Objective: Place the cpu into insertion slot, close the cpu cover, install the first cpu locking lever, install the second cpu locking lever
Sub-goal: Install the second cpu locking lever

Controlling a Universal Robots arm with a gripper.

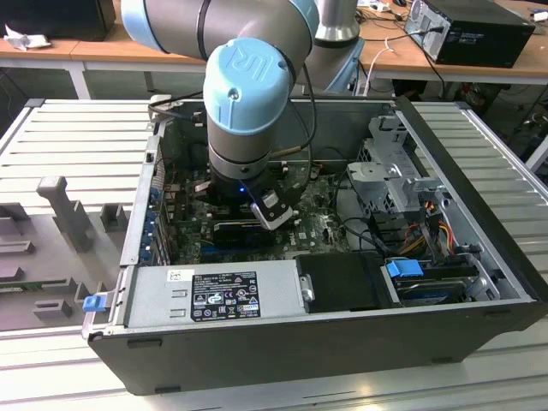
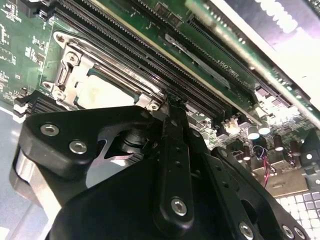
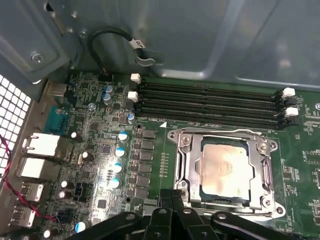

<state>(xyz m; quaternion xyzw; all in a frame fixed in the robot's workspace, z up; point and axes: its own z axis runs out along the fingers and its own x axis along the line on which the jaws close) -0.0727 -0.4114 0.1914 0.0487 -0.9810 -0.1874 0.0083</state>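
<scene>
The cpu [image 3: 225, 162], a pale beige-silver square, lies flat in the insertion slot [image 3: 197, 192] on the green board. The silvery cpu cover [image 3: 187, 160] lies down around it, and the chip's face shows through its cut-out. A thin wire lever [image 3: 220, 131] runs along the socket edge nearest the memory slots. My gripper [image 3: 172, 200] hangs just over the socket's opposite edge with its black fingers together, nothing visibly between them. In the second wrist view the gripper [image 2: 172, 100] ends beside the corner of the cover [image 2: 75, 62] and the cpu [image 2: 102, 90]. The arm's wrist [image 1: 244, 128] reaches down into the open computer case.
Several long black memory slots [image 3: 210, 100] run beside the socket. A black cable [image 3: 120, 37] loops off the case wall above them. The power supply [image 1: 214, 295], drive cage [image 1: 390, 171] and case walls [image 1: 141, 197] hem in the arm. Capacitors [image 3: 120, 150] stand on the board.
</scene>
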